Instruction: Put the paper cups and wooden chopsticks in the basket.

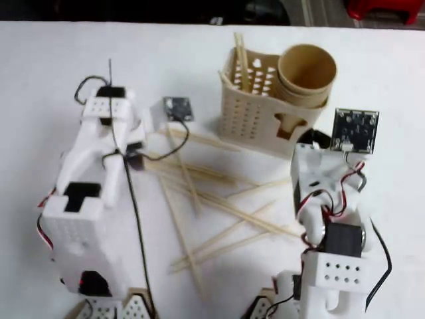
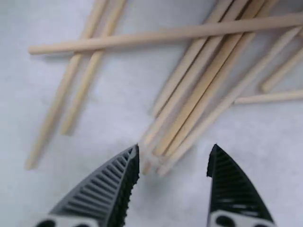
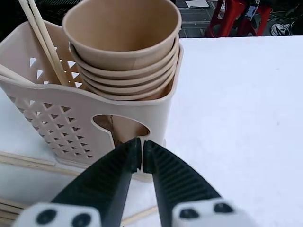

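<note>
**Cups in, most chopsticks left on the worktop**

Paper cups (image 3: 124,35): looks done. Every cup I can see sits nested in one stack, mouths up, inside the basket (image 1: 249,116), at the end nearer the right arm.

Chopsticks: barely started. A few upright sticks (image 1: 240,56) stand in the basket at the end away from the cups, leaning on the wall. The exact count is hard to tell. The loose chopsticks (image 1: 212,206) lie scattered and crossed on the worktop (image 1: 166,60) in front of the basket, between the two arms. There are roughly a dozen, so most of the sticks are outside.

Left claw (image 2: 175,153): jaws wide, holding nothing. It hangs low over the worktop, straddling the ends of several loose sticks that lie side by side in a bundle. The tips seem not to touch the sticks. My read is that this is the grab step for the next batch. Closing here would likely catch several at once, and some may fan out or slip.

Right claw (image 3: 142,152): fingers pressed together, nothing between them. It sits just in front of the basket's handle cut-out (image 3: 120,130), close to the wall. I cannot tell whether it touches.

Left to do: all the loose chopsticks go into the basket, probably over several trips. Progress estimate is about halfway, with the cups finished and the sticks mostly pending.
</note>
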Robot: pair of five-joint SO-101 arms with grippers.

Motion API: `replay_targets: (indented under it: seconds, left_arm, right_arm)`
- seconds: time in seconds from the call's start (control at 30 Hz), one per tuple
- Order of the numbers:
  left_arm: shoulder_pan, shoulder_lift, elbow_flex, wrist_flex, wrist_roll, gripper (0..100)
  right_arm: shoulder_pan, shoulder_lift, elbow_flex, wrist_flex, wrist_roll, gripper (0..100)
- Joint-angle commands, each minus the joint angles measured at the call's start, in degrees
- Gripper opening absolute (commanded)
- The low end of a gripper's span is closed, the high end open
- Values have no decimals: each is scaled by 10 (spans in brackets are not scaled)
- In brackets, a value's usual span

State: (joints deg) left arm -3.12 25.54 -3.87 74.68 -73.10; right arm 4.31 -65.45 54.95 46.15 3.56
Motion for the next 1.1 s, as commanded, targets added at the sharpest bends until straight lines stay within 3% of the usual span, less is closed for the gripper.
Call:
replay_targets:
  seconds: [0.0,0.23,0.43,0.5,0.83,1.07]
  left_arm:
    - [11,12,-4,-29,-8,241]
    - [16,50,-4,-61,-4,190]
    - [28,51,2,-54,-5,61]
    - [29,51,2,-30,-7,20]
    - [-6,13,3,72,-9,22]
    - [-51,-69,3,175,-70,22]
  right_arm:
    - [7,-8,-3,-11,1,19]
    - [7,-8,-3,-11,1,19]
    - [9,-8,-3,-11,1,19]
    - [9,-9,-3,-11,1,19]
    - [9,-9,-3,-11,1,19]
    - [9,-9,-3,-11,1,19]
